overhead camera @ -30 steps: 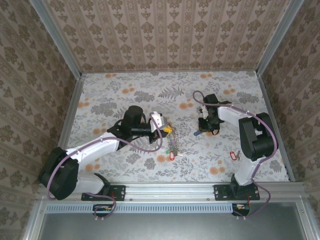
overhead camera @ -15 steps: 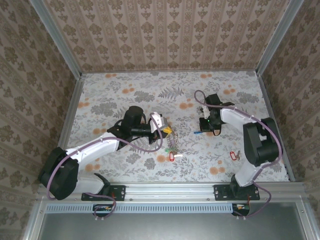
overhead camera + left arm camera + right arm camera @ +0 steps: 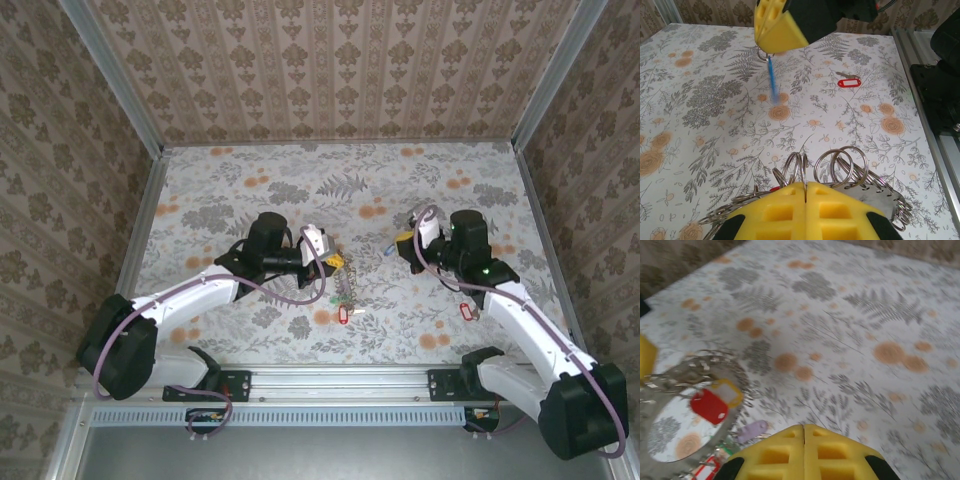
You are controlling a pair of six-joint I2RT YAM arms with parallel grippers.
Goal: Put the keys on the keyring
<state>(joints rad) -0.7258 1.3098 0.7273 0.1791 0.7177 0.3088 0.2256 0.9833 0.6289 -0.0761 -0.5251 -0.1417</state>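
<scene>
**A:** What's over on the left?

**B:** The left gripper (image 3: 805, 197) is clamped tight on the keyring (image 3: 346, 285), near the middle of the table (image 3: 230, 190). On its own wrist camera the yellow pads (image 3: 775, 220) meet flush. Wire loops stick up out of them, and the chain-like ring trails off to both sides.

**A:** Is anything on the ring?

**B:** Yes. From above, it runs from the pads toward the near edge. Seen from the right wrist, a red tag (image 3: 709, 406) and a yellow tag (image 3: 729, 390) sit inside its loop, touching each other. A pale lilac tag (image 3: 752, 430) lies just beside them. That picture is blurred, so I can't tell whether the lilac one is threaded on.

**A:** And moving right?

**B:** The right gripper (image 3: 406, 243) sits apart from the keyring, its pads pressed together. The left wrist view shows a small metal loop poking out under its tips with a blue tag dangling below. So it is pinching the blue-tagged key (image 3: 772, 80), which looks to be clear of the table.

**A:** Furthest right?

**B:** A loose red-tagged key (image 3: 466, 310) lies flat on the table, just beside the right arm (image 3: 520, 320). Neither gripper is touching it.
</scene>
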